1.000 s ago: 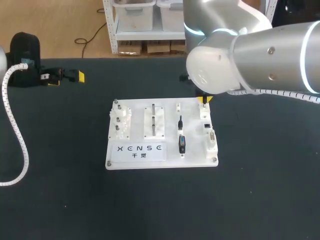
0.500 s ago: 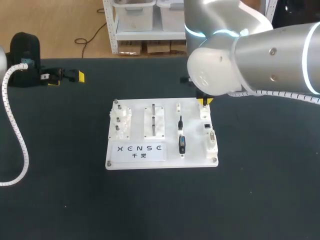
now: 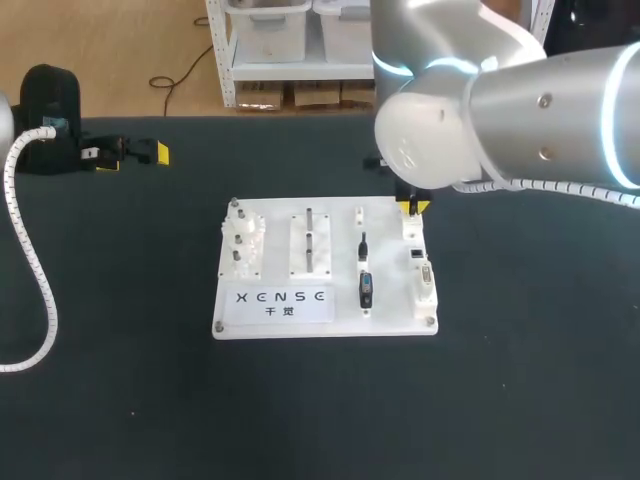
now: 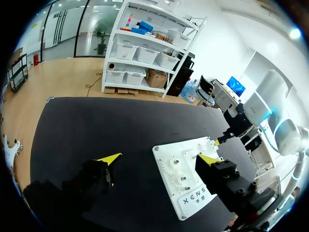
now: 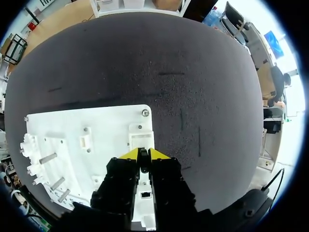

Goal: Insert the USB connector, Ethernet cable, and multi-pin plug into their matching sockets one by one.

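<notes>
- Geometry first: the right gripper (image 3: 410, 207) hangs over the far right corner of the flat white rectangular plastic board (image 3: 275, 305). It is above the column of small white socket blocks (image 3: 420, 262) that lines the board's right edge.
- The slim black USB connector (image 3: 365, 290) lies flat on the board, just left of that column. It is closer to the near edge than the fingertips are. A thin black cable (image 3: 362, 245) leads from it toward the far edge.
- Its long axis runs far-to-near, parallel to the socket column. I judge that a grasp across its narrow sides would need the fingers shifted toward the near edge and slightly left.
- The right arm is much the nearer. The left gripper (image 3: 133, 158) sits well apart from the board, over the far left of the dark tabletop (image 3: 520, 400).
- The right gripper's yellow tips are pressed almost together, with a small black object visible between them in the right wrist view. A white socket block sits just ahead of them.
- The left gripper's fingers are spread wide and hold nothing.
- I cannot pick out the Ethernet cable or the multi-pin plug with certainty in these views.
</notes>
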